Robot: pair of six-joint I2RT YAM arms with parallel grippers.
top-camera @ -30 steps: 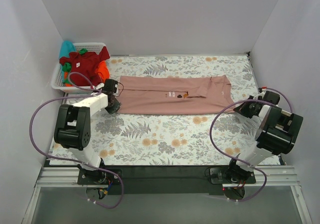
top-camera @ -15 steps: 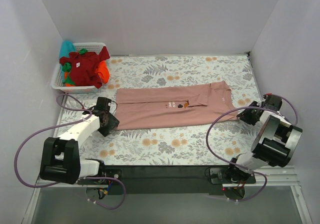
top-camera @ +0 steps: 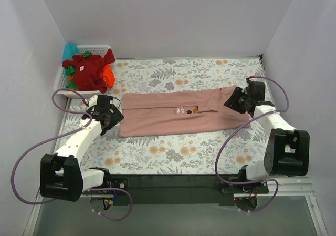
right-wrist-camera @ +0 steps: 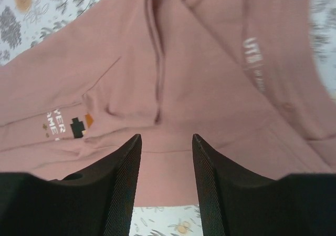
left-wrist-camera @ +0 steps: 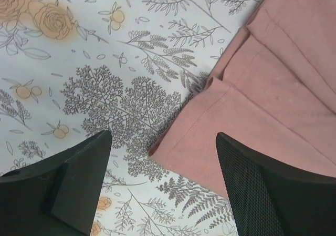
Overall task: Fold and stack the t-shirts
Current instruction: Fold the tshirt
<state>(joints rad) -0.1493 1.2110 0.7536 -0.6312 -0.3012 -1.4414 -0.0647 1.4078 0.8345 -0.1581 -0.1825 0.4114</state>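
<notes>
A dusty-pink t-shirt (top-camera: pixel 178 112) lies flat on the floral cloth as a long band folded lengthwise, its small pixel print (top-camera: pixel 185 110) facing up. My left gripper (top-camera: pixel 111 118) hovers at the shirt's left end. In the left wrist view that gripper (left-wrist-camera: pixel 163 167) stands wide open, with the hem corner of the shirt (left-wrist-camera: pixel 273 89) below the gap. My right gripper (top-camera: pixel 236 100) is over the shirt's collar end. In the right wrist view it (right-wrist-camera: pixel 166 160) is open above the pink fabric (right-wrist-camera: pixel 210 62), gripping nothing. Dark red (top-camera: pixel 86 70), orange (top-camera: pixel 108 76) and teal (top-camera: pixel 70 51) shirts are piled in the basket.
The white slatted basket (top-camera: pixel 65 92) stands at the back left corner, close behind my left arm. White walls enclose the table on three sides. The floral table cloth (top-camera: pixel 178 152) shows bare between the shirt and the arm bases.
Both grippers have opened and let go of the shirt's ends. The shirt now lies slightly nearer. The right gripper has swung in over the collar end, the left sits at the hem corner.
</notes>
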